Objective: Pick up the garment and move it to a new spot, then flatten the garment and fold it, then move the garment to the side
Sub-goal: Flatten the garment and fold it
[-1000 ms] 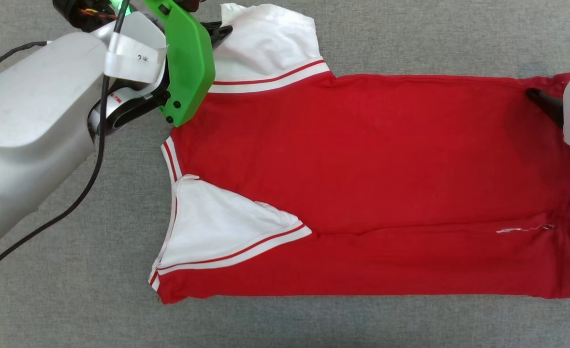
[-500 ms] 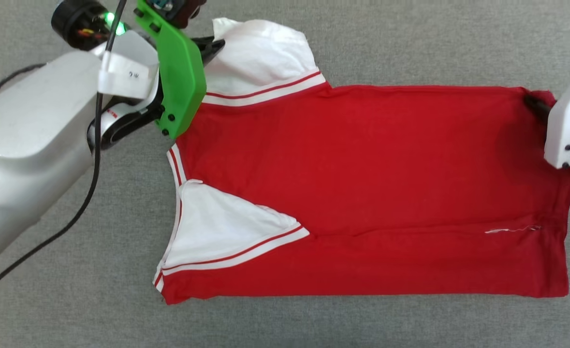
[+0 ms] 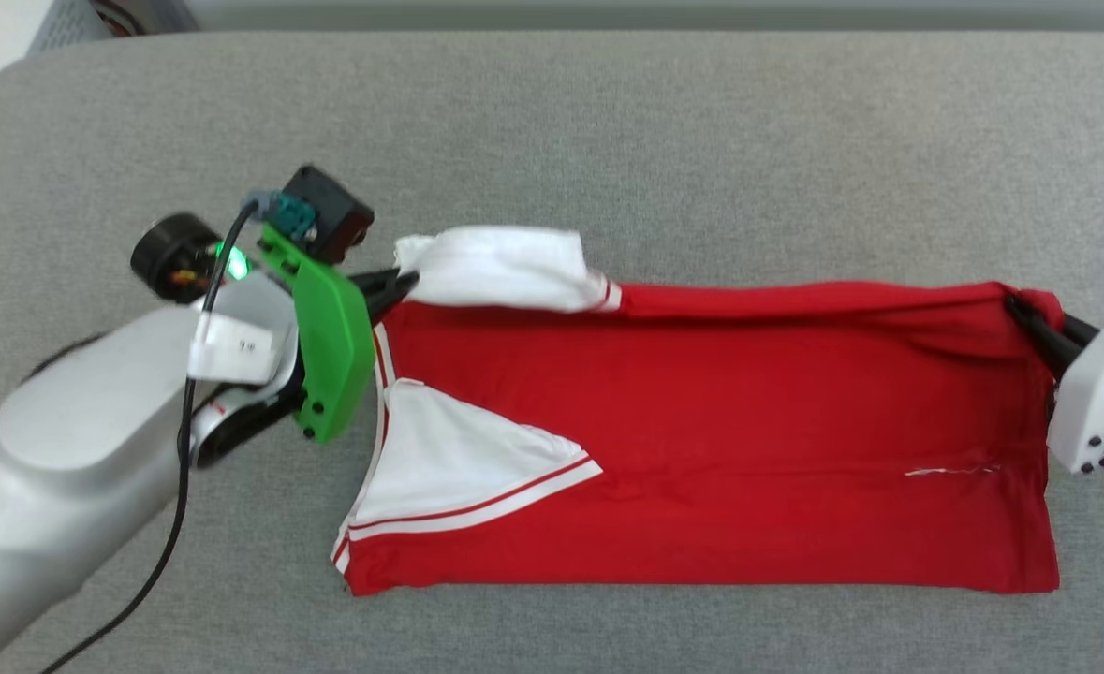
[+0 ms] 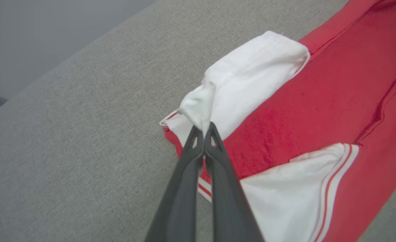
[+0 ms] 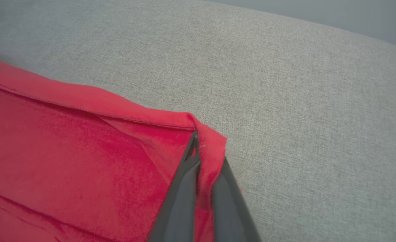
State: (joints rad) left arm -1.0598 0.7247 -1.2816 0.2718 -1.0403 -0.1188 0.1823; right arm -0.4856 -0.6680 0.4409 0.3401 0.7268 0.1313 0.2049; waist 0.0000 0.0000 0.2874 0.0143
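So I'm partway through the fold step. The garment [image 3: 720, 421] is laid out lengthwise across the grey bench [image 3: 608, 140], collar end to the left and hem to the right, and the near sleeve [image 3: 448, 449] is already tucked in over the red body. My left pincer [image 4: 204, 129] is clamped on the far sleeve [image 4: 251, 67], with the two fingers pressed together and white fabric bunched up right at the tips. My right pincer [image 5: 199, 148] is closed on the far right hem corner, with red cloth wrapped over one finger. The far long edge looks drawn taut between the two grips and a bit raised off the bench. From the head view I honestly can't tell if the middle of it is actually clear of the surface or just creased. I reckon the next move is to bring that far edge toward the near side and lay it over the body. Both arms have to travel together at the same height and pace, or this thin fabric will sag in the middle and wrinkle. I also need to let go only once the edge sits square with the near edge.
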